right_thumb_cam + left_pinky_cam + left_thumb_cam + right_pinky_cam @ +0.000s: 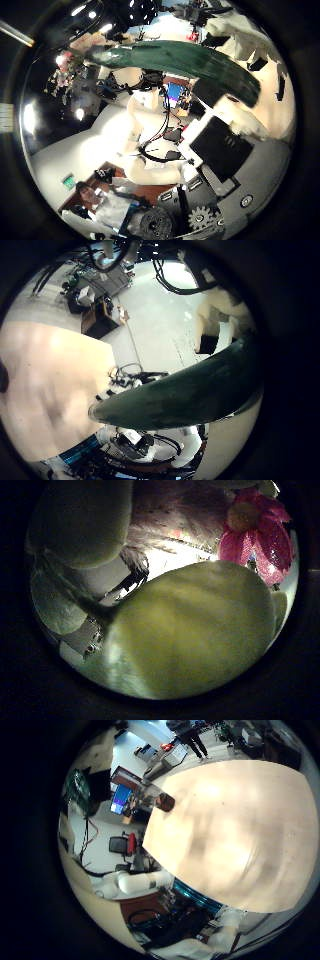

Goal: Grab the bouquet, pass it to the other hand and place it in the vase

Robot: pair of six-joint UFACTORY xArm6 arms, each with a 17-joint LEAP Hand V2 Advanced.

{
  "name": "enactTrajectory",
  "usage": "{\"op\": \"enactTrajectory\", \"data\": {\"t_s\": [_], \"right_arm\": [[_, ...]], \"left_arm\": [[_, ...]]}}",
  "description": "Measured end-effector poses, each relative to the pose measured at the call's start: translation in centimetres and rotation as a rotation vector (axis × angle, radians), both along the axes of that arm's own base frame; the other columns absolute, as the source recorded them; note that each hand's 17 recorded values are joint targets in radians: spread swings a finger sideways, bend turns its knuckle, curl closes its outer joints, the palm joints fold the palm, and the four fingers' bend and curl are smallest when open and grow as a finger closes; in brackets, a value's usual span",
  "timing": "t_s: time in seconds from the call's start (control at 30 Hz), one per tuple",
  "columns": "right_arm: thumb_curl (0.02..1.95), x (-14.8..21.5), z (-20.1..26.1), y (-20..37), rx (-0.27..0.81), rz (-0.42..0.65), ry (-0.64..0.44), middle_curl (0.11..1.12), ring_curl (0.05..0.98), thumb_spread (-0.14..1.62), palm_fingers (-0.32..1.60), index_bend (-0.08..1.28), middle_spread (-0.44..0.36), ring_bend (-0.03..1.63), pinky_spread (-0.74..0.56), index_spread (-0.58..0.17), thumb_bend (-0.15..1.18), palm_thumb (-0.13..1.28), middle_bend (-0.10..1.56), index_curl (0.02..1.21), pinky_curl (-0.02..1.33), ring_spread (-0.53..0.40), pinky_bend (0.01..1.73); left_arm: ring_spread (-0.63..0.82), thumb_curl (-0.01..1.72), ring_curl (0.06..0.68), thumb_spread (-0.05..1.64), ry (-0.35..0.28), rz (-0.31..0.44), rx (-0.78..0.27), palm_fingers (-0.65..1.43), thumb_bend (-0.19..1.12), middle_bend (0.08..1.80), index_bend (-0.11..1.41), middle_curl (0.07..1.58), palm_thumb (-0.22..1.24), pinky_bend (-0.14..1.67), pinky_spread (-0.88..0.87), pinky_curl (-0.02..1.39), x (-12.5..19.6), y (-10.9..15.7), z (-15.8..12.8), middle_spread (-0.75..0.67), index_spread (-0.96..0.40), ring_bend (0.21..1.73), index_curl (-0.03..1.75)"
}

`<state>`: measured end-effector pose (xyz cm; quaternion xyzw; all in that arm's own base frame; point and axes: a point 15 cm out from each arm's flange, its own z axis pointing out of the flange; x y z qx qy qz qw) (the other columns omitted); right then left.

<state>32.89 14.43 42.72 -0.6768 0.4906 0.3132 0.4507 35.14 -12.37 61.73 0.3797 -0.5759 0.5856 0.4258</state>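
The bouquet point(190, 620) fills the left thumb side palm view: a broad leaf lies right against the palm and a flower point(255, 535) shows beside it. In the left little finger side palm view a long leaf point(190, 385) of the bouquet crosses over the table point(50, 380). My left hand is shut on the bouquet. The right thumb side palm view shows the bouquet point(180, 60) at a distance, held up by the other arm point(140, 125). A small vase point(163, 800) stands on the table point(230, 830) near its edge.
The right little finger side palm view looks down on the wide tabletop, with a white arm point(135, 882) beside the table's edge. Beyond the table are the floor, a chair point(120, 845) and room furniture point(100, 315).
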Motion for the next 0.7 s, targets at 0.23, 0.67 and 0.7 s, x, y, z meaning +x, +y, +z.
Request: {"op": "enactTrajectory", "data": {"t_s": [0.23,0.67,0.7], "right_arm": [[0.69,0.3,-0.1,-0.7,0.001,-0.022,0.004,0.43,0.445,0.93,0.07,0.49,-0.096,1.05,-0.10,-0.385,-0.03,0.83,0.74,0.51,0.67,-0.152,0.94],[0.61,0.5,0.2,-0.6,0.022,-0.025,0.002,0.32,0.299,0.95,-0.05,0.22,-0.018,0.74,0.32,-0.407,-0.03,0.78,0.41,0.38,0.51,0.047,0.75],[0.60,0.5,0.2,-0.6,0.022,-0.025,0.002,0.32,0.291,0.95,-0.05,0.20,-0.009,0.72,0.33,-0.408,-0.03,0.78,0.39,0.37,0.49,0.063,0.74]], "left_arm": [[-0.39,0.72,0.579,1.07,-0.099,0.133,0.047,1.10,0.11,1.33,0.83,0.74,0.95,1.49,-0.43,0.66,1.6,4.9,3.4,-0.42,-0.65,1.51,0.92],[-0.39,0.78,0.580,1.09,-0.168,0.348,0.159,1.11,0.06,1.36,0.74,0.71,0.97,1.46,-0.44,0.72,4.2,14.9,3.9,-0.40,-0.70,1.51,1.07],[-0.39,0.78,0.579,1.09,-0.163,0.359,0.165,1.11,0.06,1.36,0.74,0.71,0.97,1.46,-0.44,0.72,4.4,15.5,3.4,-0.40,-0.71,1.51,1.08]]}}
